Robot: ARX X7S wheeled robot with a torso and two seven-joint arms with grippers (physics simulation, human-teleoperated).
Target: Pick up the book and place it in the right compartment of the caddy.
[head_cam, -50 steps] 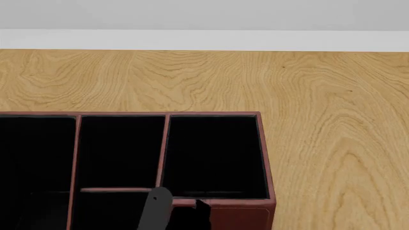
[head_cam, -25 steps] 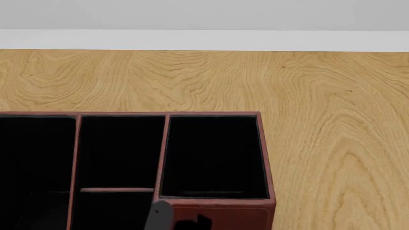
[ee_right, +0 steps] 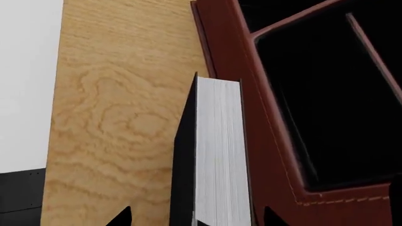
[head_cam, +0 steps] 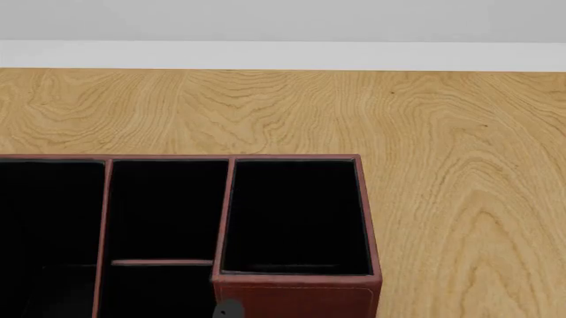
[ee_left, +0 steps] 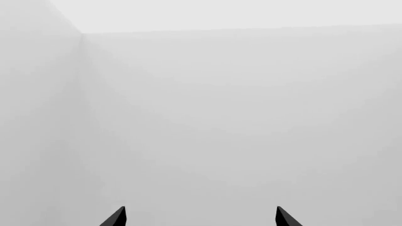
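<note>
The book (ee_right: 217, 155), black cover with white page edges, shows only in the right wrist view, close against the outer wall of the reddish-brown caddy (ee_right: 251, 117). My right gripper (ee_right: 197, 216) is open. Its dark fingertips (ee_right: 124, 217) stand either side of the book, with bare wood showing between one tip and the cover. In the head view the caddy (head_cam: 301, 291) sits at the lower left, its tall right compartment (head_cam: 296, 215) black inside. A grey bit of gripper (head_cam: 228, 309) peeks up at the bottom edge. My left gripper (ee_left: 199, 216) is open, facing blank grey.
The wooden table (head_cam: 442, 165) stretches behind and to the right of the caddy, up to a white wall band (head_cam: 283, 54). In the right wrist view the table's edge (ee_right: 63, 94) runs beside the book, with white beyond it and a dark patch (ee_right: 19, 197) below.
In the head view the grey gripper part and a dark tip beside it have sunk toward the bottom edge. The dark tip is gone from view. The caddy has not moved.
</note>
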